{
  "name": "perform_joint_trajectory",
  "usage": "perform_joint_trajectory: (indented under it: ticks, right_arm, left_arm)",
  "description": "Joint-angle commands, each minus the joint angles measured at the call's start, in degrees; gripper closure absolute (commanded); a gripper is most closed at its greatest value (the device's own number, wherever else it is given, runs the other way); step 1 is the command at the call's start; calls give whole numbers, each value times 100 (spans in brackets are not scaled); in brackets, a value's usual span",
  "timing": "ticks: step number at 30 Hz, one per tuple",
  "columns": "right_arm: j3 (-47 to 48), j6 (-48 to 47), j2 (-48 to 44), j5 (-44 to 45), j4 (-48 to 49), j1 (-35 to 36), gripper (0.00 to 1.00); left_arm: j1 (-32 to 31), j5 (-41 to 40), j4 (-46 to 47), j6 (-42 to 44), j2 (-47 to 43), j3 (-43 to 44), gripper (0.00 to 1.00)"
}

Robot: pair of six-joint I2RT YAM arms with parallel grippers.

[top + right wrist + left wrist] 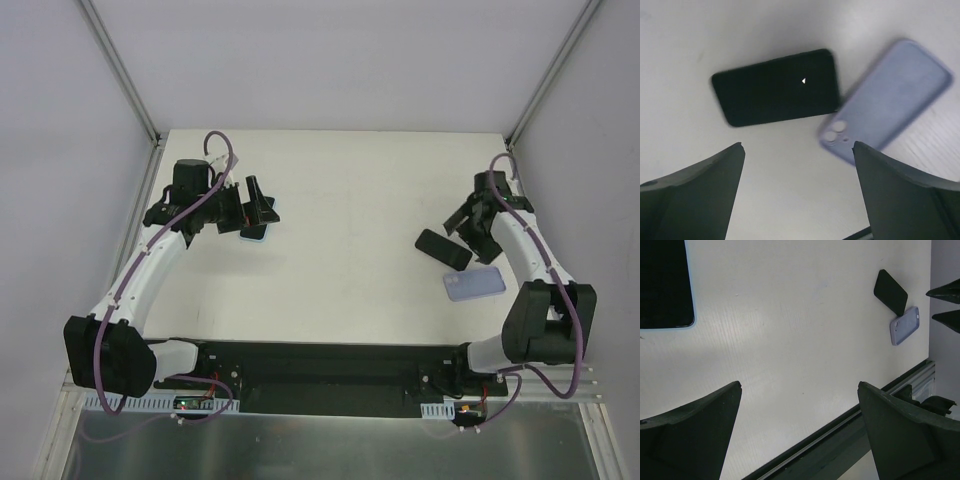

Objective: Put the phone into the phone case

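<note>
Your right jaws sit closest to the lens in the right wrist view, two dark fingers spread wide apart with nothing between them. Just beyond their tips lies the phone (776, 87), a flat black slab with rounded corners, showing a plain dark face with one tiny white glint. Beside it lies the phone case (887, 102), pale lavender, lying flat with two round camera openings at one end. That end meets a corner of the phone, or comes very close to it; the view is blurred there.

From above, the phone (443, 248) rests on the white table (350, 200) near its right edge, and the phone case (474, 284) lies nearer the table's near right corner. Your right jaws hang over the phone's far side, touching neither item.

Your left jaws are also wide apart and hold nothing. They hover near the table's left edge over a second dark-screened device (256, 232) with a light blue rim, well apart from the phone.
</note>
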Motion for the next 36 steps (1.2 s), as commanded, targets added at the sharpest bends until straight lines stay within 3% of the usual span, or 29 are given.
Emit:
perform_joint_trajectory:
  ticks: [1, 6, 10, 29, 32, 33, 36]
  right_arm:
    - [-460, 1583, -505, 1187, -883, -757, 9]
    - [-839, 2647, -656, 1944, -1376, -1082, 19]
    - [-1041, 2947, -516, 2244, -1298, -1478, 25]
    - [-1534, 2227, 776, 767, 101, -2428, 28]
    - [-1542, 2113, 768, 811, 223, -2445, 49]
    - [-1551, 2095, 768, 863, 232, -2445, 67]
    - [-1499, 2016, 829, 934, 180, -2437, 73]
  left_arm:
    - [64, -57, 146, -35, -236, -30, 1]
    - [64, -40, 173, -79, -218, -48, 1]
    - [56, -5, 208, -88, -183, -65, 1]
    - [64, -259, 226, 35, 89, -13, 1]
    - [64, -329, 226, 44, 98, -4, 1]
    - [64, -347, 226, 44, 98, -4, 1]
    - [64, -374, 234, 53, 63, -21, 1]
